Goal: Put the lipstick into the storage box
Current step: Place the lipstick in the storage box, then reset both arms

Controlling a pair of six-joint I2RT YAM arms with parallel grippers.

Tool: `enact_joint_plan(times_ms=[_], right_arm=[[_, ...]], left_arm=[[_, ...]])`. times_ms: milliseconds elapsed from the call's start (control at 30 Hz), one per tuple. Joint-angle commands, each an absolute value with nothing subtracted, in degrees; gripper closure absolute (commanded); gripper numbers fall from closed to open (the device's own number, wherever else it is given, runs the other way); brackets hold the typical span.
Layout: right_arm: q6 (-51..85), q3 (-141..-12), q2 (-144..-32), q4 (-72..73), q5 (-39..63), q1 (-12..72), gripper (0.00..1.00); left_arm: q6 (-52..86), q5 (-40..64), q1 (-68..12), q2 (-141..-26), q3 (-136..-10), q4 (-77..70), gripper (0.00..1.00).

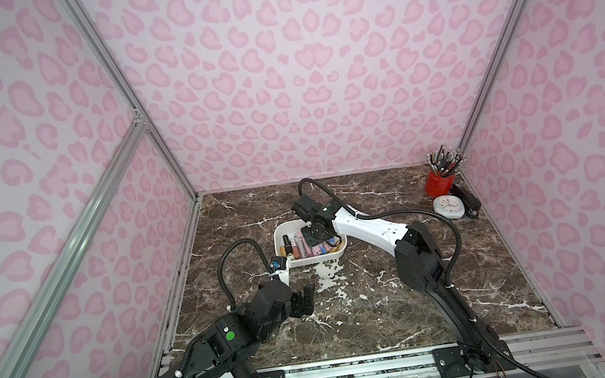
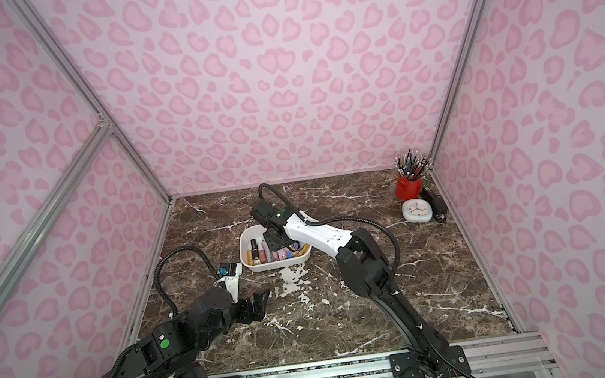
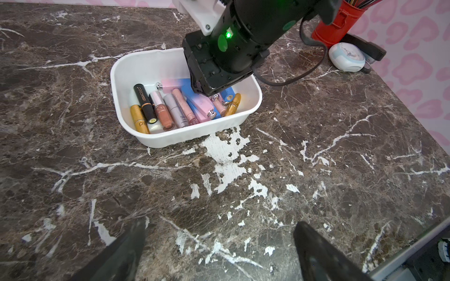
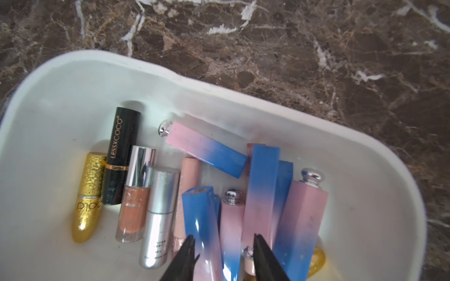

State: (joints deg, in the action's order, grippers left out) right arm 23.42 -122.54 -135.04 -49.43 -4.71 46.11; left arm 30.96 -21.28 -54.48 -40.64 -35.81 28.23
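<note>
Right pincer (image 4: 222,243) hangs, tips apart, over the lipsticks (image 4: 199,209) lying side by side in the storage box (image 4: 365,182).

Probably a lab booth: aluminium frame (image 1: 53,279), pink printed walls (image 1: 316,58), marble tabletop (image 1: 386,305)

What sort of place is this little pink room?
Likely a staged robot test booth, not a real room: pink patterned panels in aluminium framing wall in a marble-look tabletop, with two robot arms bolted to a rail at its front.

Lipsticks (image 2: 262,255) inside white storage box (image 2: 277,265)
</note>
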Motion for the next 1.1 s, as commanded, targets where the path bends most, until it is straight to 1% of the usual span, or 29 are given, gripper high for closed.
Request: enact_joint_plan(times_ms=[0,133,267,367,433,500,567,700,767,833,900,967,1067], right_arm=[[21.9,-121.9,-131.9,-50.1,-8.0,46.1,0.51],[20.7,-115.8,-124.2,-48.4,-10.6,44.9,0.5],[19.4,-103.2,-113.1,-43.0,-11.1,41.5,0.46],[18.2,-92.5,-104.4,-38.0,-11.3,37.6,0.4],[17.8,-85.9,-99.4,-35.0,-10.8,33.7,0.34],[17.6,-78.3,-94.5,-31.8,-9.8,29.6,0.19],[17.3,-71.3,-90.1,-28.2,-8.8,25.1,0.13],[17.0,-60.4,-83.5,-20.7,-11.5,19.4,0.09],[16.2,-53.5,-80.0,-13.8,-15.0,18.2,0.01],[15.1,-46.7,-76.2,-6.8,-16.9,17.0,0.01],[10.5,-38.7,-71.6,2.9,-16.2,16.1,0.01],[6.8,-32.5,-67.5,10.3,-17.9,15.9,0.01],[4.6,-27.8,-63.6,16.6,-17.9,13.1,0.01]], left_arm=[[31.3,-22.8,-54.5,-41.2,-36.6,28.4,0.03],[30.5,-24.0,-54.4,-43.2,-38.0,27.4,0.02],[28.6,-24.1,-54.3,-47.5,-39.9,22.8,0.02],[25.7,-23.9,-53.7,-53.7,-41.4,17.5,0.02],[23.9,-23.6,-52.4,-58.8,-43.1,14.3,0.03],[22.1,-21.7,-50.7,-64.1,-44.5,10.0,0.03],[18.9,-19.5,-49.2,-69.2,-45.8,5.0,0.03],[10.8,-21.4,-46.7,-75.6,-47.9,-2.0,0.03],[9.3,-24.6,-43.1,-76.7,-47.0,-6.0,0.03],[8.9,-26.1,-37.5,-76.2,-44.8,-8.8,0.03],[8.6,-29.1,-31.4,-74.0,-40.8,-12.7,0.03],[7.5,-31.7,-26.8,-71.2,-36.2,-16.5,0.03],[6.5,-30.7,-20.6,-66.7,-29.8,-21.5,0.03]])
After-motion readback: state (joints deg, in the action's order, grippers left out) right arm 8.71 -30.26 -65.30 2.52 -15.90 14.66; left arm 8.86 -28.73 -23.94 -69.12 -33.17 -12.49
